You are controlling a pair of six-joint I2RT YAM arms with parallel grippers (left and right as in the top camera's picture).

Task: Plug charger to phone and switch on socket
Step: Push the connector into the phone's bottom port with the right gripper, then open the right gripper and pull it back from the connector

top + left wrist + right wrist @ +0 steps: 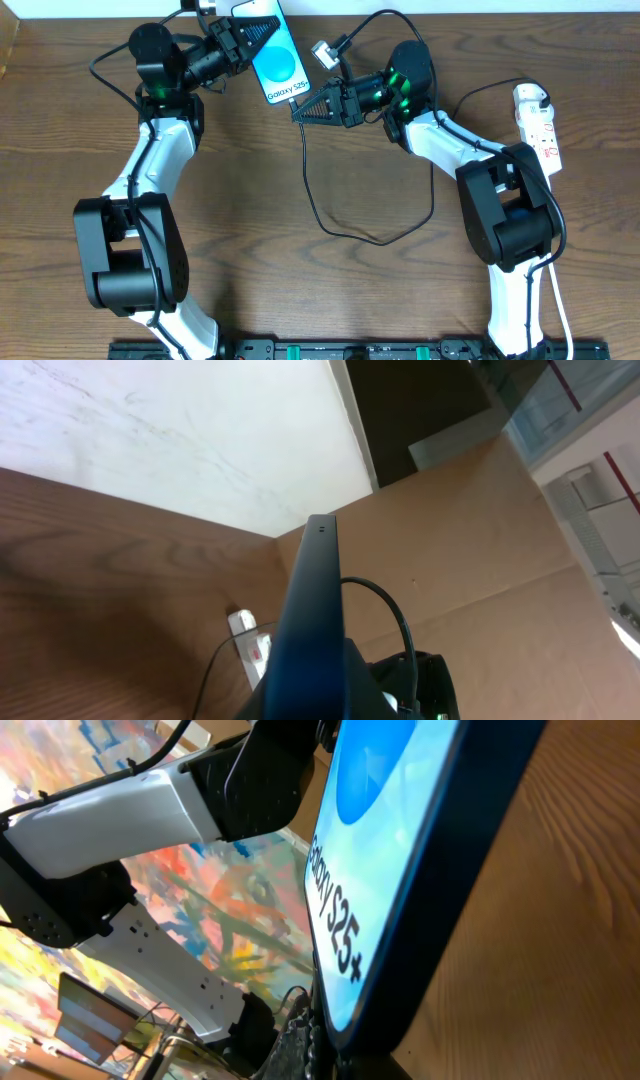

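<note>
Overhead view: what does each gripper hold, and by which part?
Left gripper holds the phone near its top end; right gripper holds the charger by its plug tip, at the phone's bottom edge.

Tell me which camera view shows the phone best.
The overhead view: nearly the whole phone shows there, with its blue screen. The left wrist view shows only its thin edge; the right wrist view shows part of the screen, very close.

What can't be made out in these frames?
- Overhead: whether the charger tip is seated in the phone; the right pincer covers it.
- Overhead: socket switch positions; too small.
- Left wrist: phone screen; seen edge-on.
- Right wrist: phone's port; lost in dark blur at the bottom edge.
</note>
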